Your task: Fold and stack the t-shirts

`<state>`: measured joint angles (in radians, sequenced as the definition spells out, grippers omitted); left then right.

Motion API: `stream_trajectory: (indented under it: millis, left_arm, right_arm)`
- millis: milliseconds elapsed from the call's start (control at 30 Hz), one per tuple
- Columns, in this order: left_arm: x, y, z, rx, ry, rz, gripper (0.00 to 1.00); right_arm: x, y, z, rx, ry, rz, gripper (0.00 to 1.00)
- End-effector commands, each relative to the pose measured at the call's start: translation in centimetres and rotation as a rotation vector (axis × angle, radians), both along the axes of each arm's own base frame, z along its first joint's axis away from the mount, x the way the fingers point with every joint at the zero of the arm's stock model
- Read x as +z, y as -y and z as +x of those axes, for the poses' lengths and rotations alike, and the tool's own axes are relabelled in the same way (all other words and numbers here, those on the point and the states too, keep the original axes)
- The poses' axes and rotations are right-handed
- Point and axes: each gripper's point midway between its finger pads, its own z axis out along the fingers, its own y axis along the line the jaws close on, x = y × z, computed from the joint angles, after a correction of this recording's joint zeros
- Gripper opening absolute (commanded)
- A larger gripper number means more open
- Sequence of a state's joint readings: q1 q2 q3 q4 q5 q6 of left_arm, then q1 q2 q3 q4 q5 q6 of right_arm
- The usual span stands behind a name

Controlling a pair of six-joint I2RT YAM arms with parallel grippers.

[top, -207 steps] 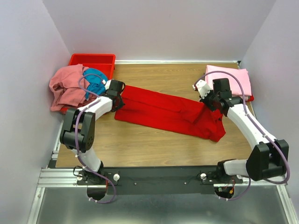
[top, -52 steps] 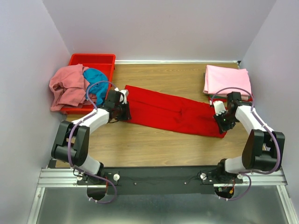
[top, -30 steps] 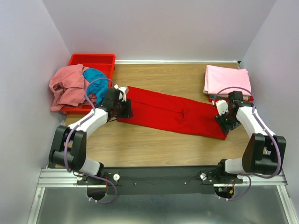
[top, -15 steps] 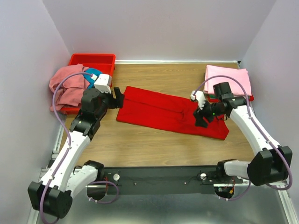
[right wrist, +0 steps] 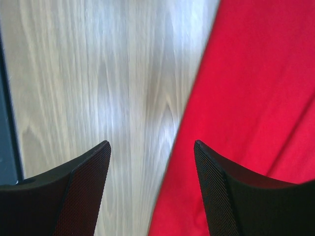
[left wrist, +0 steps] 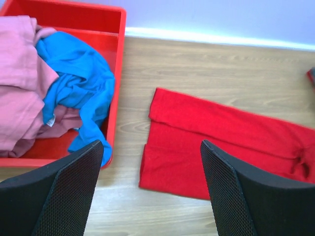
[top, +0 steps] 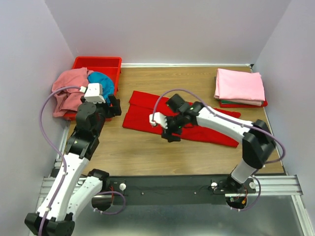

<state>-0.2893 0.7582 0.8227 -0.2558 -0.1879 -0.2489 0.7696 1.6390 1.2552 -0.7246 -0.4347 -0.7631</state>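
A bright red t-shirt (top: 142, 110) lies flat on the wooden table as a long folded strip, running from left of centre to the right. My left gripper (top: 114, 105) hangs open above the table between the red bin and the shirt's left end (left wrist: 206, 142), with nothing in its jaws (left wrist: 151, 143). My right gripper (top: 170, 132) stands open over the near edge of the strip at its middle. In the right wrist view (right wrist: 151, 143), one finger is over bare wood and the other over red cloth (right wrist: 256, 98). A folded light pink t-shirt (top: 239, 86) tops a small stack at the back right.
A rigid red bin (top: 98, 63) stands at the back left. It holds a crumpled salmon pink shirt (top: 69, 91) that spills over its left rim and a teal blue shirt (top: 102, 81). The left wrist view shows the bin (left wrist: 74, 14) and the blue shirt (left wrist: 78, 78) draped over its near wall.
Both grippers have let go of the red shirt's ends and opened. The left arm rose and drew back toward the bin. The right arm swung left to the middle of the shirt's near edge.
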Motion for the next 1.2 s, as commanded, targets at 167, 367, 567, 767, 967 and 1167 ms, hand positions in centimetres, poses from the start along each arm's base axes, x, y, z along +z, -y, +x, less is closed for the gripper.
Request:
stream_trajectory:
  millis: [167,367,567,767,967,1167]
  left_arm:
    - [6.1,-1.3,-4.1,0.025,0.149,-0.116,0.88]
    - [8.3,-1.8,-5.4,0.029,0.205,-0.117,0.88]
    - [10.2,-2.4,-6.7,0.031,0.253,-0.111,0.88]
    - [11.4,-2.8,-8.0,0.027,0.296,-0.116,0.88]
    - [12.5,-3.2,-9.2,0.033,0.343,-0.125,0.9]
    - [12.0,-3.0,-10.0,0.013,0.341,-0.14,0.9]
  right_arm:
    - [-2.5,-6.8,0.6,-0.008,0.164,-0.09,0.75]
    - [-4.5,-9.4,0.6,-0.037,0.169,-0.125,0.75]
    - [-5.3,-11.1,0.6,-0.044,0.192,-0.144,0.76]
    - [-5.3,-12.6,1.2,-0.068,0.212,-0.138,0.76]
    - [-6.0,-14.3,2.0,-0.103,0.218,-0.141,0.76]
    - [-7.9,-14.9,4.2,-0.199,0.291,-0.196,0.76]
